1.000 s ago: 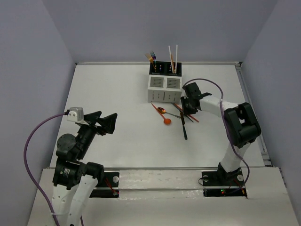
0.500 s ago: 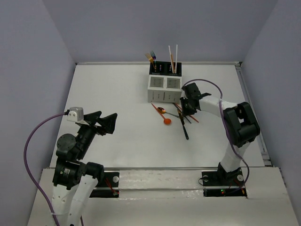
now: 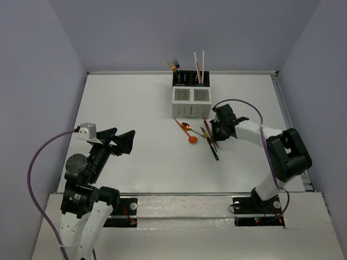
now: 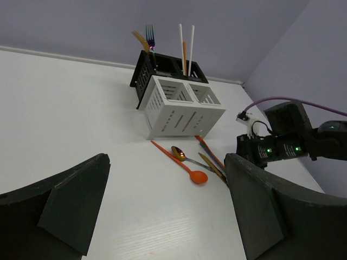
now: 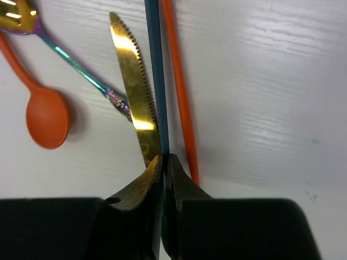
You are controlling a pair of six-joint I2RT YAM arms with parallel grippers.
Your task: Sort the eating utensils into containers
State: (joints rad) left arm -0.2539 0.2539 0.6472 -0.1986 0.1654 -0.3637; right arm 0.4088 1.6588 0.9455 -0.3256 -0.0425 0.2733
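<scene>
The right gripper [image 5: 164, 162] pinched the thin dark stick [image 5: 155, 81], fingers almost together, beside a gold knife [image 5: 133, 92]. The left gripper [image 4: 165, 162] gaped wide, empty.

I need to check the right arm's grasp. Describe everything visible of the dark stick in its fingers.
The dark stick is a thin, straight, smooth rod, blue-black up close and black from above. The right gripper is shut on it. It runs between a gold serrated knife, whose edge it seems to touch, and an orange stick just apart. From above it slants over the white table in front of the caddy; whether it is lifted cannot be told.
</scene>
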